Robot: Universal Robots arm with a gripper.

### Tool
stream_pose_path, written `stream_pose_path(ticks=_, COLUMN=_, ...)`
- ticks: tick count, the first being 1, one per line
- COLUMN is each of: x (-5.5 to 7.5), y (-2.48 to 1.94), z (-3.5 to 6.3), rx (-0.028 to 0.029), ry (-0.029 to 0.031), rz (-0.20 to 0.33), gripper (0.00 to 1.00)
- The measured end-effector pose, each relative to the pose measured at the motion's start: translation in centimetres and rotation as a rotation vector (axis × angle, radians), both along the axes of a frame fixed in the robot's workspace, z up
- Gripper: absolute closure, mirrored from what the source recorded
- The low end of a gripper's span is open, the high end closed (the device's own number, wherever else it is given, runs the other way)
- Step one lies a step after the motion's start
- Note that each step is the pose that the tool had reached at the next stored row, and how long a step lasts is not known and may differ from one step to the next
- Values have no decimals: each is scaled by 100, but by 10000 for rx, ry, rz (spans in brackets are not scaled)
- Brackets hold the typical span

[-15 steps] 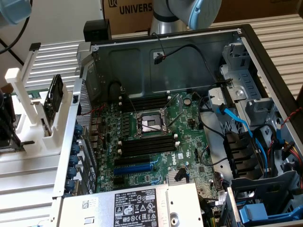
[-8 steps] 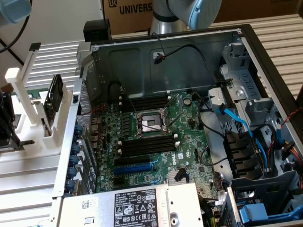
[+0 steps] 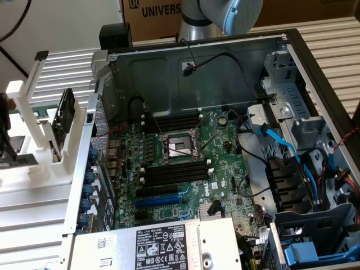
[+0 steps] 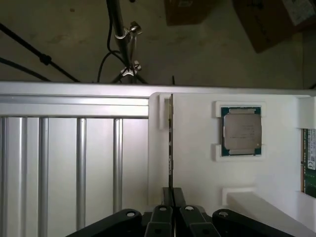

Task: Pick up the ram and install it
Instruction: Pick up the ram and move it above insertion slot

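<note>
fig. – wrist view. the two black fingers point(image 4: 161, 217) were clamped together on the near end of the ram point(image 4: 170, 143). the ram stood on edge in a narrow slot at the border of the white holder point(image 4: 197, 173) and was seen edge-on as a thin dark line. the ribbed metal worktop point(image 4: 59, 163) lay just beside that border. a processor point(image 4: 241, 130) sat flat in a shallow recess of the holder, silver lid up, apart from the ram. beyond the processor, a second green board point(image 4: 309, 163) with a white label strip lay flat at the holder's other side. past the worktop's edge were the floor, some dark cables and cardboard boxes.

exterior view. an open computer case point(image 3: 197, 67) lay on its side with the motherboard point(image 3: 225, 146) exposed. the long black memory slots point(image 3: 174, 171) with white end clips ran in two banks, one on each side of the processor socket point(image 3: 179, 147). the blue expansion slot point(image 3: 160, 199) lay just in front of the nearer bank. the white holder stood outside the case, at the exterior view's left – well apart from the slots. the robot arm point(image 3: 219, 17) rose behind the case.
</note>
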State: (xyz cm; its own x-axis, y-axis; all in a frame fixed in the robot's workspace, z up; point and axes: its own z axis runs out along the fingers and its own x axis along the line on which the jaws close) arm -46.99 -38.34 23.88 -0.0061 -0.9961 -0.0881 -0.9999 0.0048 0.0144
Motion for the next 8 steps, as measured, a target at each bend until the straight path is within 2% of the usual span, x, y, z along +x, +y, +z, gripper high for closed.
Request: stream_pose_path(ticks=8, x=0, y=49, z=295, rx=-250, ry=0, rz=0, gripper=88)
